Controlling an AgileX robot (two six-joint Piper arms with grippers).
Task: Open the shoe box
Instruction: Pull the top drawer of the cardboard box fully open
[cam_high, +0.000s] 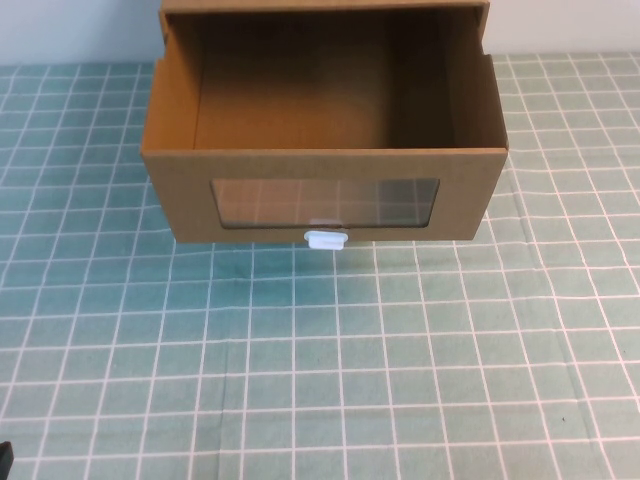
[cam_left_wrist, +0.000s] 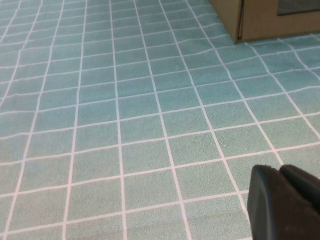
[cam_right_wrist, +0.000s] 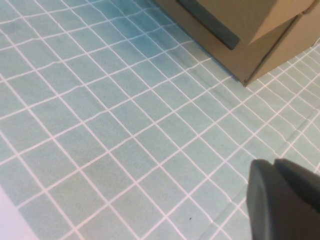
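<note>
- Brown cardboard shoe box (cam_high: 325, 165), one only, sits at the far middle of the table. Its hinged lid is raised at the back, top open.
- One clear window (cam_high: 325, 203) and one small white pull tab (cam_high: 326, 239) are on the front face.
- One teal cloth with white grid lines (cam_high: 320, 370) covers the table, with wide free room in front of the box and on both sides.
- One black left gripper (cam_left_wrist: 279, 172) is over the cloth, well apart from the box, fingers pressed together on nothing.
- One black right gripper (cam_right_wrist: 274, 164) is likewise closed, holding nothing, well apart from the box.
- The box's far end is cut off, and only the wrist views show the grippers, save for a bit of the left one in the high view.
</note>
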